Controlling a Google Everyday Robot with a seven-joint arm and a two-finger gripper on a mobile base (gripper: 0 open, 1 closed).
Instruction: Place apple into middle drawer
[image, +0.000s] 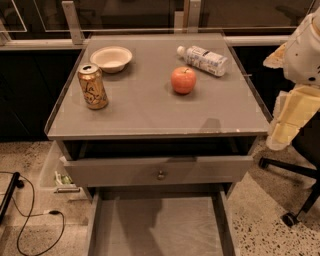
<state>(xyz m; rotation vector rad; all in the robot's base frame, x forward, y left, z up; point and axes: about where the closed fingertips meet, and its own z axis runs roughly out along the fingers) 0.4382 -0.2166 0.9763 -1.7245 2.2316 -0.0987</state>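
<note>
The red-orange apple (183, 80) stands upright on the grey cabinet top (150, 112), right of centre. The middle drawer (157, 227) is pulled far out at the bottom of the view, and its flat grey floor is bare. Above it is a grey drawer front with a small round knob (160, 174), pulled out only slightly. My gripper (284, 131) hangs off the cabinet's right edge, pale yellow and white, below the white arm (302, 47). It is to the right of the apple, apart from it, and holds nothing that I can see.
On the cabinet top are a gold can (93, 86) at the left, a white bowl (111, 57) behind it, and a plastic bottle (202, 60) lying on its side behind the apple. A chair base (292, 200) is on the floor at the right. Cables (30, 220) and a bin (57, 172) are at the left.
</note>
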